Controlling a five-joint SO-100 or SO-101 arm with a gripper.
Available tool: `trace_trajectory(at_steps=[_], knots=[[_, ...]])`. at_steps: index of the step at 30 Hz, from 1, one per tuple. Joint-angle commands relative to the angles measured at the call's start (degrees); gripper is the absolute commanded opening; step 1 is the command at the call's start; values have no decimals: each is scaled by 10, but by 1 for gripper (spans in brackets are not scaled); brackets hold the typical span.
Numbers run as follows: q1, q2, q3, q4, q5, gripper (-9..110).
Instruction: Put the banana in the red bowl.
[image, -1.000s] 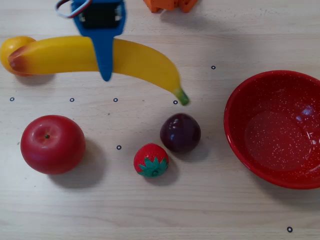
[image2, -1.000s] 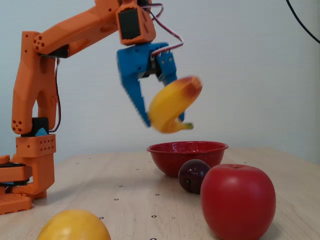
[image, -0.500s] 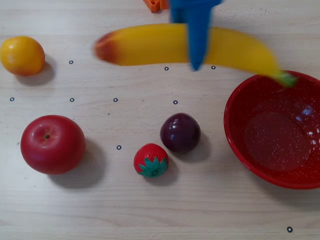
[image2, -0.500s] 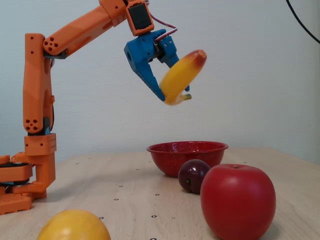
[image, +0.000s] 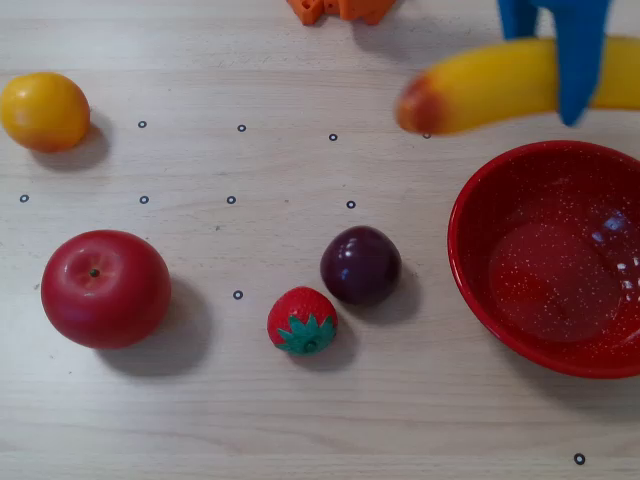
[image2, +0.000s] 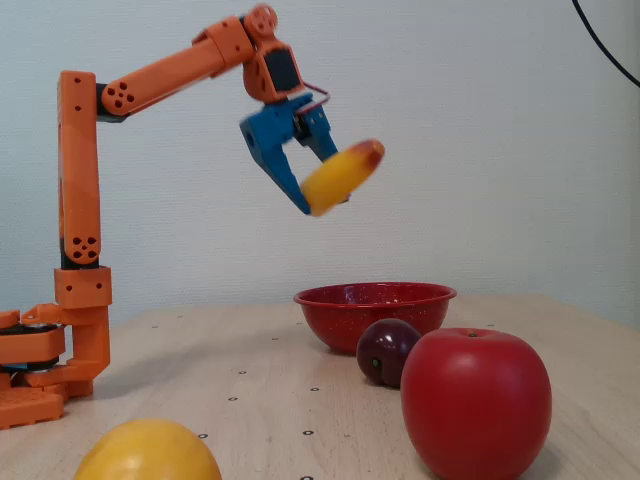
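Note:
My blue gripper (image: 572, 90) (image2: 318, 195) is shut on the banana (image: 490, 88) (image2: 340, 177), a long yellow fruit with an orange-red end pointing left in the overhead view. It hangs high in the air; its other end runs off the right edge of the overhead view. The red bowl (image: 480, 285) (image2: 372, 310), glossy with white speckles, sits on the table at the right of the overhead view, just below the banana there. In the fixed view the banana is well above the bowl's rim.
On the wooden table lie a red apple (image: 105, 288) (image2: 476, 403), a dark plum (image: 361, 265) (image2: 386, 350), a strawberry (image: 302, 320) and a round yellow-orange fruit (image: 44, 110) (image2: 148, 453). The orange arm base (image2: 45, 360) stands at the left of the fixed view.
The gripper has carried the banana rightward in the overhead view, from beside the yellow-orange fruit to above the bowl's far edge, lifting and extending away in the fixed view.

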Motion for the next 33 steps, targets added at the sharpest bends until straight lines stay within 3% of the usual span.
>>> trace_trajectory(at_steps=[1, 13, 17, 24, 27, 33], knots=[[25, 74, 2, -54, -18, 0], [50, 90, 268, -395, 31, 0], [57, 92, 319, -454, 75, 0], [50, 97, 359, -450, 67, 39], [45, 103, 346, -432, 64, 35], [17, 149, 287, -363, 60, 4]])
